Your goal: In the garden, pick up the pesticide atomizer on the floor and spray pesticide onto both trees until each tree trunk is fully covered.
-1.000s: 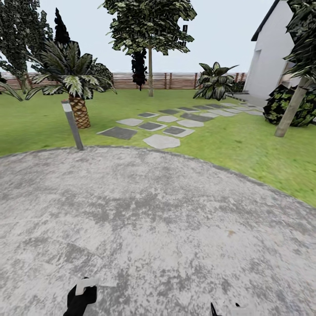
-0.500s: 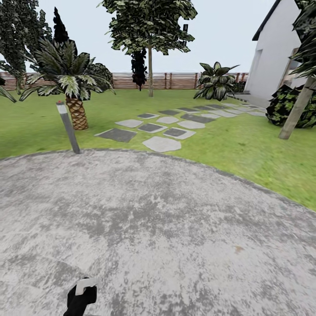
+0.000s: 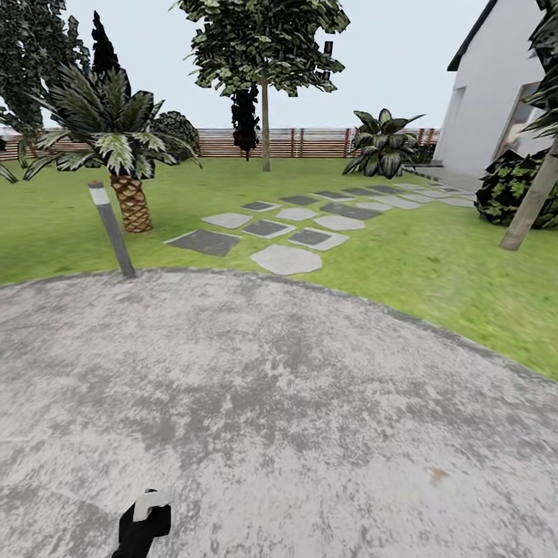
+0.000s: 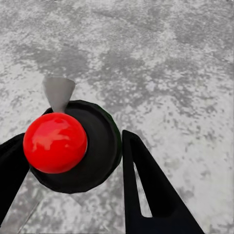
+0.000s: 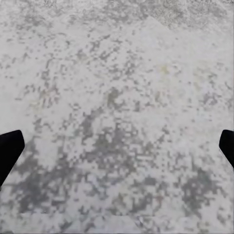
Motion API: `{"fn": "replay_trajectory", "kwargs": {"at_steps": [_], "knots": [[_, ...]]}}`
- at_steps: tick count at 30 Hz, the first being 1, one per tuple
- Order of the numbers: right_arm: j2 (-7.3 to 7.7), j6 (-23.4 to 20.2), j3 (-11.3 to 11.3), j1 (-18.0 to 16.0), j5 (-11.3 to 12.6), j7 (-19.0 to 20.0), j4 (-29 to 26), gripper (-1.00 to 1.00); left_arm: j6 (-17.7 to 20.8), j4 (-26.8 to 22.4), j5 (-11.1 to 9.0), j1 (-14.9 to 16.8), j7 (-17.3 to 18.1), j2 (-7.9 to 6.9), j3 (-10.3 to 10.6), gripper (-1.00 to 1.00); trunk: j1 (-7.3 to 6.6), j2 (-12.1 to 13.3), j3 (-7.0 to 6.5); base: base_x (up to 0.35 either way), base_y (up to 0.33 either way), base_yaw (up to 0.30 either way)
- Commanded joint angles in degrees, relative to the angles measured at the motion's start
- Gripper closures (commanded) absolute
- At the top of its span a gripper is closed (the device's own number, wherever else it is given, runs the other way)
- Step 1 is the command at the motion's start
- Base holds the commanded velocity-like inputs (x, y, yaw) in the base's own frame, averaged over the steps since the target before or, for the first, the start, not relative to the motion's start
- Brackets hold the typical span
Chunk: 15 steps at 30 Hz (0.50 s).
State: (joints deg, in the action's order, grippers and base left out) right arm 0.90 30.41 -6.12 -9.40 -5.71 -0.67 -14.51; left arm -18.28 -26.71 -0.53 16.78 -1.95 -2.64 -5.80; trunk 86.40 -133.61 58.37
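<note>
The pesticide atomizer (image 4: 56, 141), a dark bottle with a round red top and a pale grey nozzle, sits between the black fingers of my left gripper (image 4: 73, 168), which is shut on it above the grey floor (image 3: 294, 403). In the head view the atomizer (image 3: 144, 523) pokes up at the bottom edge. My right gripper (image 5: 117, 146) hangs open over bare paving, its fingertips wide apart. One tree's trunk (image 3: 265, 132) rises far off across the lawn. A second, leaning tree trunk (image 3: 531, 205) stands at the right edge.
A grey post (image 3: 111, 229) with a white top stands at the paving's curved edge, a palm-like plant (image 3: 124, 155) behind it. Stepping stones (image 3: 287, 229) cross the lawn toward the white house (image 3: 488, 101). A slatted wooden fence (image 3: 318, 142) closes the back.
The whole picture has shifted slightly, so the camera moved. The right gripper's tip has dropped out of the head view's bottom edge. The left gripper still holds the atomizer.
</note>
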Motion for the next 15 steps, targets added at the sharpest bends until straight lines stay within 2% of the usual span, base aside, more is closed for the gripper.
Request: {"fn": "replay_trajectory", "kwargs": {"at_steps": [1,6,15], "knots": [[0.04,0.0,0.0,0.0,0.0,0.0,0.0,-1.00,0.0,0.0,0.0,0.0,0.0,0.00,0.0,1.00,0.00,0.0,0.00,0.338,0.000,0.000],[0.06,-0.1,0.0,0.0,-0.1,-0.1,0.1,-1.00,0.0,0.0,0.0,0.0,0.0,0.00,0.0,1.00,0.00,0.0,0.00,0.338,0.000,0.000],[0.00,-0.1,0.0,0.0,0.0,-0.1,7.3,-1.00,0.0,0.0,0.0,0.0,0.0,0.00,0.0,1.00,0.00,0.0,0.00,0.338,0.000,0.000]]}}
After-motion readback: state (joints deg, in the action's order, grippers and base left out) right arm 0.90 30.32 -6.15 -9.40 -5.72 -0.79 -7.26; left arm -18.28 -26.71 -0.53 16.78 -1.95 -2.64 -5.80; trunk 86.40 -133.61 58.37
